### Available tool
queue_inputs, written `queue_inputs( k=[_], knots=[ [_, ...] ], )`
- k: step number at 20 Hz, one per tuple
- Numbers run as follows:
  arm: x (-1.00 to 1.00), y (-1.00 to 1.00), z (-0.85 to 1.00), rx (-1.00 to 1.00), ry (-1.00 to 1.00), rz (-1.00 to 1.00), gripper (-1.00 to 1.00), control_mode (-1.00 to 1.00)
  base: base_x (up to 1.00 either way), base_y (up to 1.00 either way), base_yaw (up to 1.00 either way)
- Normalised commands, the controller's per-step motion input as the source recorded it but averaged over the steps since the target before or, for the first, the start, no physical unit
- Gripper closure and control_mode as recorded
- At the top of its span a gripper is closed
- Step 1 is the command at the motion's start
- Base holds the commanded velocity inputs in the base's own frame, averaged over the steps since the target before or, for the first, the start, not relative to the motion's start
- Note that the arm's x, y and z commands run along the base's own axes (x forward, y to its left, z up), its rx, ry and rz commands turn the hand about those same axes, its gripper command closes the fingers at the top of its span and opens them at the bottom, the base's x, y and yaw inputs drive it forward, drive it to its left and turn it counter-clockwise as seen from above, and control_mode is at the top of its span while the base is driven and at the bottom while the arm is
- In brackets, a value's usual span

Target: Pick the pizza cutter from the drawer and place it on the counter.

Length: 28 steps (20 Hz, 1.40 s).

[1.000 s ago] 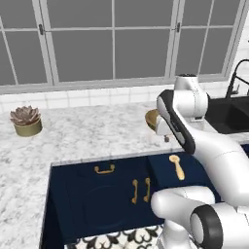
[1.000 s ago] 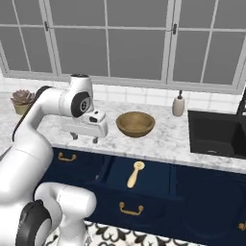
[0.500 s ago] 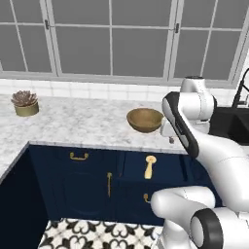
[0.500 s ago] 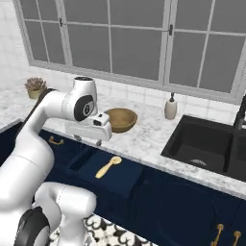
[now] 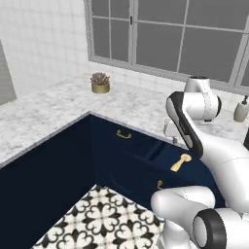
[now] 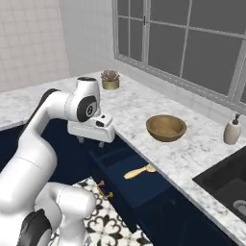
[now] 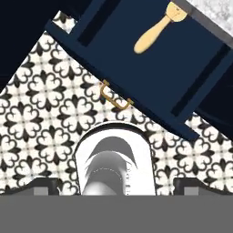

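The pizza cutter (image 6: 139, 170), slim and tan-yellow, lies inside the open navy drawer (image 6: 144, 190). It also appears in the left base view as the pizza cutter (image 5: 181, 162) and near the top of the hand view as the pizza cutter (image 7: 157, 28). My gripper (image 6: 91, 141) hangs open and empty above the drawer's outer end, left of the cutter and apart from it. Both dark fingertips (image 7: 42, 184) stand wide apart. The drawer front (image 7: 136, 77) carries a brass pull (image 7: 114, 97). The white marble counter (image 6: 139, 108) runs behind the drawer.
A brown wooden bowl (image 6: 166, 127) sits on the counter behind the drawer. A potted succulent (image 5: 100, 82) stands by the window, and a soap dispenser (image 6: 232, 130) stands near the black sink (image 6: 230, 185). Patterned floor tiles (image 7: 41, 127) lie below the drawer.
The whole picture has shifted: the base has driven and turned, so the counter corner and the tiled wall come into sight. The arm holds its pose and the cutter still lies in the drawer.
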Motion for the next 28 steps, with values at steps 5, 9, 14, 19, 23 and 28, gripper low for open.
queue_inputs(
  k=[5, 9, 14, 19, 23, 28],
  knots=[
    [0.00, 0.00, 0.00, 0.00, 0.00, 0.00, -1.00, 1.00, -0.28, -0.93, 0.67],
    [0.00, 0.00, 0.00, 0.00, 0.00, 0.00, -1.00, 1.00, -0.36, -0.96, 0.60],
    [0.00, 0.00, 0.00, 0.00, 0.00, 0.00, -1.00, 1.00, 0.01, -0.86, 0.51],
    [0.00, 0.00, 0.00, 0.00, 0.00, 0.00, -1.00, 1.00, -0.02, -0.61, 0.52],
    [0.00, 0.00, 0.00, 0.00, 0.00, 0.00, -1.00, 1.00, -0.76, -0.58, 0.54],
    [0.00, 0.00, 0.00, 0.00, 0.00, 0.00, -1.00, 1.00, -0.37, -0.43, 0.30]
  ],
)
